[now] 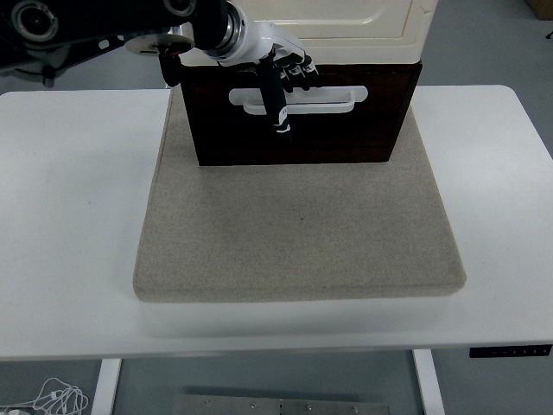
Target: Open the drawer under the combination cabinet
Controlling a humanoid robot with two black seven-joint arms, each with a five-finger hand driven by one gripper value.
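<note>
So in the head view, the dark brown wooden drawer (298,130) sits at the far middle of the white desk (78,216), right under the cream-coloured cabinet body (346,26) — its front face points toward the camera. Both of them stand on a big grey-beige felt mat (298,225) that covers the middle of the desk. On the drawer front there's a white loop-shaped handle (324,99) running sideways.

The left hand (276,73) comes in from the upper left on a black arm with a white wrist section. Its black fingers (298,67) are at the top edge of the handle's left half, can't really tell whether they're hooked into it — while one long finger or thumb (276,104) hangs straight down across the handle and the drawer face. Can't really tell whether it's gripping, or whether it's open or closed at the handle.

The drawer front sits just ahead of the cabinet's lower edge; how far it's pulled out isn't clear from this angle.
</note>
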